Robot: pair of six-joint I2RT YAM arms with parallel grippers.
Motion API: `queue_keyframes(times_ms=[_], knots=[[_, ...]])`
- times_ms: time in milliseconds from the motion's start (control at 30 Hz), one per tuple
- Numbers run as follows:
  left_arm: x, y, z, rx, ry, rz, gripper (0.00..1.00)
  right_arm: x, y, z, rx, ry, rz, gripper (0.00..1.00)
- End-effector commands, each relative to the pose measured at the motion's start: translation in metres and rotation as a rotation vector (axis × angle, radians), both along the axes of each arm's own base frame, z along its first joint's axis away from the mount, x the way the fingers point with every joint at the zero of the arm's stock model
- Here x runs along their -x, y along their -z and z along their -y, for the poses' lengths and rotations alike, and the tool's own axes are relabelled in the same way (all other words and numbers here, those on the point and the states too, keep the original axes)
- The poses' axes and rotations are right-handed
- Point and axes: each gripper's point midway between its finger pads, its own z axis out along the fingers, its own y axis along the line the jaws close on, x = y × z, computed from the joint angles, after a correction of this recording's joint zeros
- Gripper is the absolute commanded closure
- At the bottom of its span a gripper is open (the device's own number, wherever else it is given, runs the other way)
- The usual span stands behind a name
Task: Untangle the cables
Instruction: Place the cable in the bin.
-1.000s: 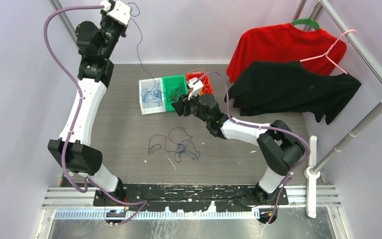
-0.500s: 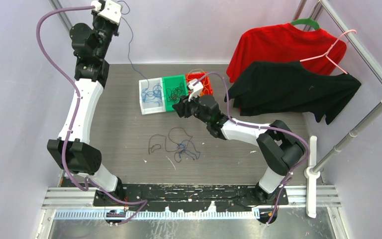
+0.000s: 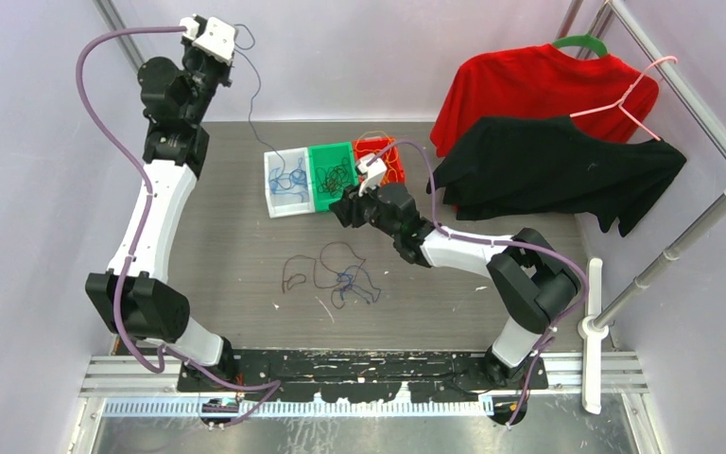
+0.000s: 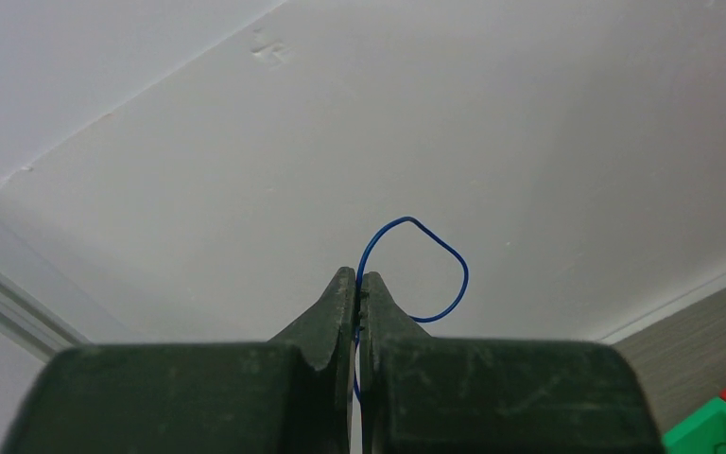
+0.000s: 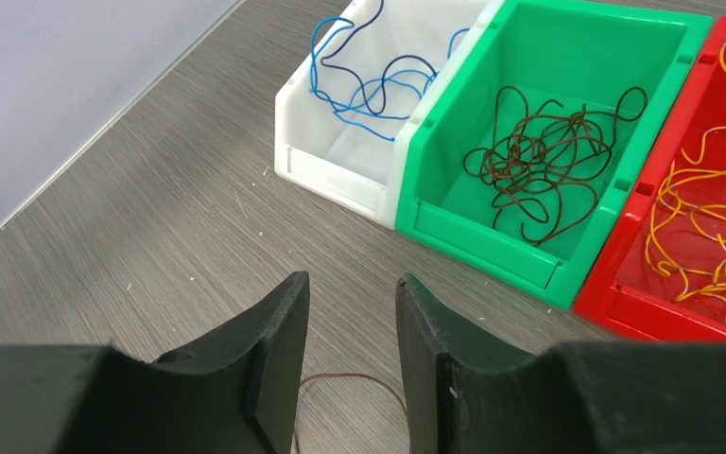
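Little has changed over the last second; my left gripper (image 4: pixel 357 279) stays raised high by the back wall, clamped tight on the blue cable (image 4: pixel 464 270), which trails down toward the white bin (image 5: pixel 336 180); the strand looks pulled free, so I judge it ready for dropping there. My right gripper (image 5: pixel 352 279) has edged toward the green bin (image 5: pixel 492 241) and red bin (image 5: pixel 624 303), its jaws roughly half apart and gripping nothing; a brown cable (image 5: pixel 359 376) loops beneath it. One tangle (image 3: pixel 336 274) lies unsorted on the tabletop (image 3: pixel 236 246); no labels or writing are readable.
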Motion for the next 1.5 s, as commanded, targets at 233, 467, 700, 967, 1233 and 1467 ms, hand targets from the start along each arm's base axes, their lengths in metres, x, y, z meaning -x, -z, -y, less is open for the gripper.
queue_keyframes(times_ms=[233, 467, 700, 967, 1233, 1467], knots=[[0.004, 0.052, 0.054, 0.067, 0.138, -0.213, 1.00, -0.001, -0.037, 0.013, -0.075, 0.034, 0.067, 0.56], [-0.002, 0.108, 0.060, 0.087, 0.133, -0.394, 1.00, -0.006, -0.040, 0.029, -0.099, 0.073, 0.068, 0.56], [-0.001, 0.169, 0.041, -0.059, 0.020, -0.528, 1.00, -0.010, -0.039, 0.034, -0.114, 0.081, 0.054, 0.56], [0.000, 0.221, 0.044, -0.155, 0.004, -0.659, 1.00, -0.011, -0.036, 0.037, -0.113, 0.089, 0.048, 0.56], [-0.014, 0.269, 0.049, -0.217, -0.004, -0.734, 1.00, -0.013, -0.039, 0.045, -0.130, 0.108, 0.044, 0.57], [-0.034, 0.319, 0.048, -0.311, -0.028, -0.791, 1.00, -0.015, -0.042, 0.054, -0.141, 0.124, 0.051, 0.58]])
